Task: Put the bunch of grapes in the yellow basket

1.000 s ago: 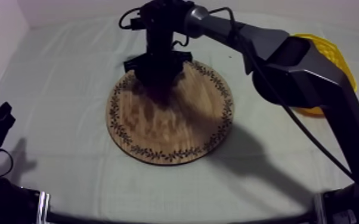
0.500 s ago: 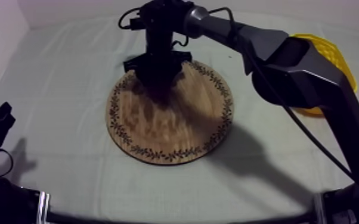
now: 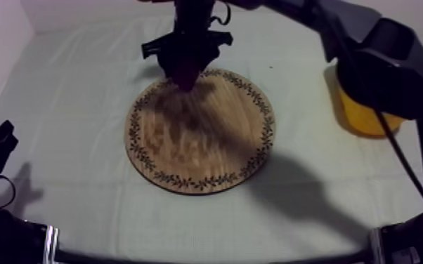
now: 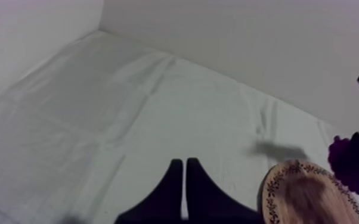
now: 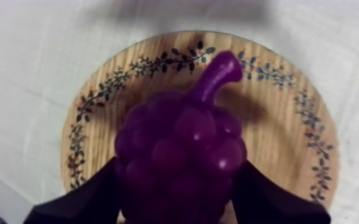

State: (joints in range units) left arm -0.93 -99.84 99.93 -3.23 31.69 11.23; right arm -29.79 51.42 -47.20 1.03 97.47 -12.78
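Observation:
A purple bunch of grapes hangs above the round wooden board, with my right gripper shut on it from both sides. From above, the right gripper holds the grapes over the board's far rim. The yellow basket stands at the right, partly hidden behind the right arm. My left gripper rests low at the left, away from the board. Its fingers lie together as a narrow wedge over the cloth, with the board and the lifted grapes off to one side.
The board bears no other fruit. The right arm's upper links reach across the table's right side above the basket. A wall rises behind the table's far edge, and open cloth lies to the left of and in front of the board.
My right gripper has risen with the grapes, lifting them off the board toward its far rim. The right arm has swung higher. My left arm has not moved.

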